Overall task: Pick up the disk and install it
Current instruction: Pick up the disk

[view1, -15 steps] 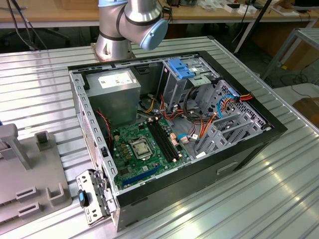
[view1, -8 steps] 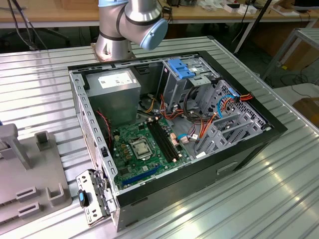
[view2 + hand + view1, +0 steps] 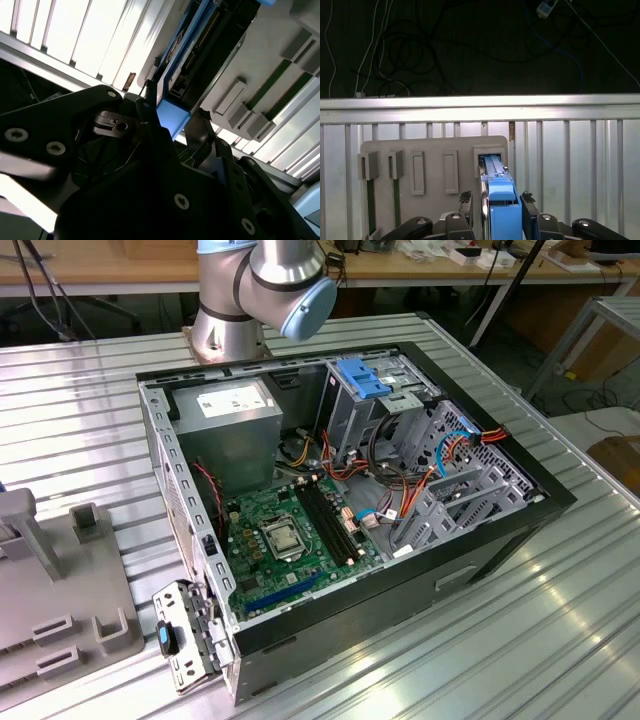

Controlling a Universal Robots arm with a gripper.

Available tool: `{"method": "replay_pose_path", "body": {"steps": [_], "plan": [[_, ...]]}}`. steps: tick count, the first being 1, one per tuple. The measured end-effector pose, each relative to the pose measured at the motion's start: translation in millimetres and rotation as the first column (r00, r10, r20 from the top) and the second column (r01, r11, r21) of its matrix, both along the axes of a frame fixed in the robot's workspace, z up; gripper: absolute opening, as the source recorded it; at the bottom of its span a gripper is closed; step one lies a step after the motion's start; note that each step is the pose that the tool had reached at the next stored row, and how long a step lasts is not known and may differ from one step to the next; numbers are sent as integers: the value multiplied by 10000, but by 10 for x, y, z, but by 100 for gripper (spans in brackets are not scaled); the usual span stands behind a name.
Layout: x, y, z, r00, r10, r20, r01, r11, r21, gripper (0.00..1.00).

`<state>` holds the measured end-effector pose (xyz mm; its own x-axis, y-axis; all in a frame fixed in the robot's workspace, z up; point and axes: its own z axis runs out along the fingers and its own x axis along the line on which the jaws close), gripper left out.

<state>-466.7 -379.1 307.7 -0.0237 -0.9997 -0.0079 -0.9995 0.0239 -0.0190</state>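
One disk (image 3: pixel 501 192) stands on edge in the end slot of the grey holder plate (image 3: pixel 435 150). Its bright blue carrier bracket rises out of the slot, and the grey metal body sits inside the slot.

The tool (image 3: pixel 495 201) is at that same slot. In both wrist views its dark fingers (image 3: pixel 527 202) are on opposite sides of the blue bracket, not pressed against it. The tool is therefore not yet closed on the disk. The second wrist view shows the blue end tab of the disk (image 3: pixel 172 115) between the open fingers (image 3: pixel 202 125) of the tool (image 3: pixel 172 131), with the holder plate (image 3: pixel 260 65) behind it. The disk has not left the slot.

The other slots of the holder plate, as seen in the first wrist view, carry no drive. The holder plate (image 3: pixel 60 570) rests on a ribbed metal surface (image 3: pixel 560 620).

Beside the holder plate, on the exterior view's right, an open computer case (image 3: pixel 490 560) lies on the same surface. Inside the case are a green motherboard (image 3: pixel 285 540), a grey power-supply box (image 3: pixel 230 415) and a light-blue latch plate (image 3: pixel 362 378) over the drive cage. The arm's base (image 3: pixel 260 290) stands on the far side of the case from the camera.
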Motion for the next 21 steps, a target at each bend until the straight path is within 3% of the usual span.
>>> {"method": "replay_pose_path", "body": {"steps": [3, 4, 6, 7, 21], "plan": [[0, 0, -2, 10000, -16, 0, 16, 10000, 0, 48], [0, 0, -2, 10000, -16, 0, 16, 10000, 1, 42], [0, 0, -3, 10000, -16, -1, 16, 10000, 2, 42], [0, 0, -4, 10000, -16, -1, 16, 10000, 2, 37], [0, 0, -7, 10000, -15, 0, 15, 10000, 4, 37]]}}
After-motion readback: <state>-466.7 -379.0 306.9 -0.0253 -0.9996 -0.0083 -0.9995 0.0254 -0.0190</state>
